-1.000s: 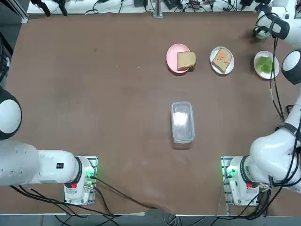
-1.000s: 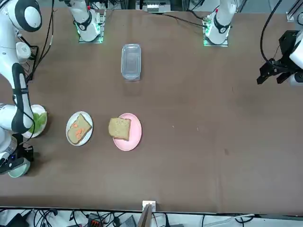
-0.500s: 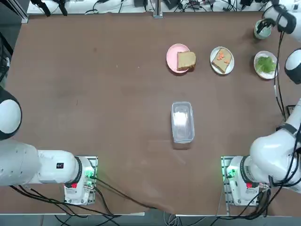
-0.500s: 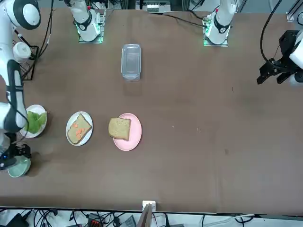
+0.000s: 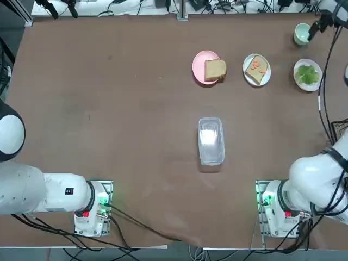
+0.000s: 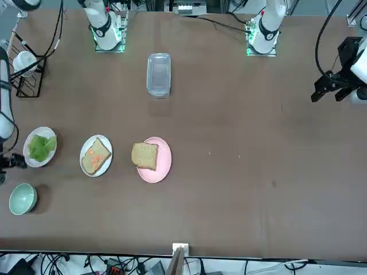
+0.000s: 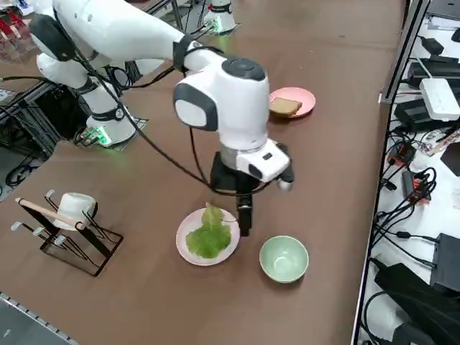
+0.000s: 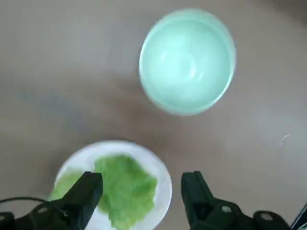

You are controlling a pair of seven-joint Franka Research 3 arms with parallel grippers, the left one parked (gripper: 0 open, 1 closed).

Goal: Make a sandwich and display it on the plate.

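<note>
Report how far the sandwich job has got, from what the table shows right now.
Done: one toast slice with orange filling lies on the white plate.
In hand: nothing; the right gripper hangs open and empty above the lettuce on its own small plate, beside the pale-green cup.
Left: lettuce onto the filled slice, then the second slice, now on the pink plate, on top.

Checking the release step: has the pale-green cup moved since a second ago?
No. In the top view the cup stays just past the lettuce plate; only the right gripper, open, has lifted off it.
</note>
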